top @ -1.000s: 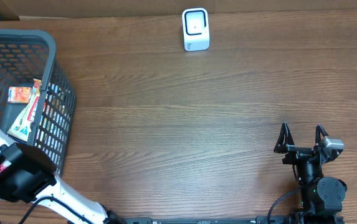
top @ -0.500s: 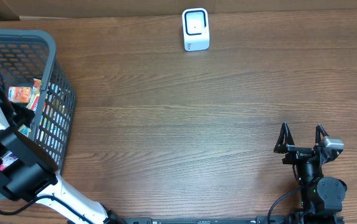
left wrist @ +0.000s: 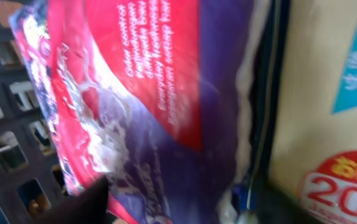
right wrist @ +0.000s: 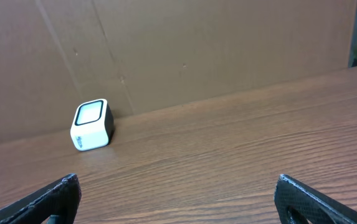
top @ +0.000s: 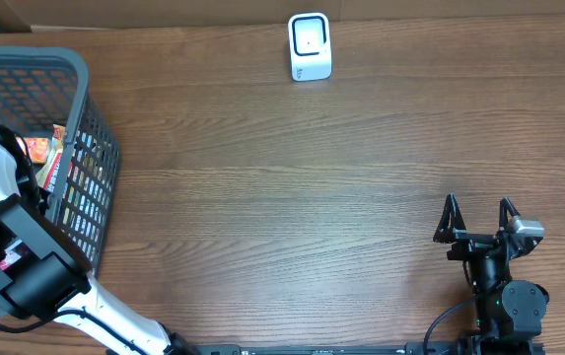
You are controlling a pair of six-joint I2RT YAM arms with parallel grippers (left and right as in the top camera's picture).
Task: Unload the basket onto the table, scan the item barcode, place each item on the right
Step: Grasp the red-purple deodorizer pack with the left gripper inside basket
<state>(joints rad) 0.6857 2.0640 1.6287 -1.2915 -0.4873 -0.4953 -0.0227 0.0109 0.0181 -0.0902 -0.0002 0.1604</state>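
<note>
Compared with a moment ago, the left gripper (left wrist: 179,204) sits deeper in the basket (top: 83,74), close against a red-and-purple packet (left wrist: 134,93); I cannot tell whether it grasps it. The right gripper (top: 477,205) stays spread wide, and the scanner (top: 310,46) is unmoved.

Shop-checkout mock-up. Wood-grain counter (top: 312,197); barcode scanner (top: 310,46); cardboard backdrop (right wrist: 197,50) behind scanner; mesh shopping basket (top: 93,182), packaged goods (top: 37,150) inside, far left of scanner.

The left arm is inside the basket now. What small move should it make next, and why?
Probably close the left gripper on the red and purple pouch and lift it slightly. The left wrist view is filled by that pouch inside the basket, so the gripper seems to be right at it, while the scanner stands far across the table.
</note>
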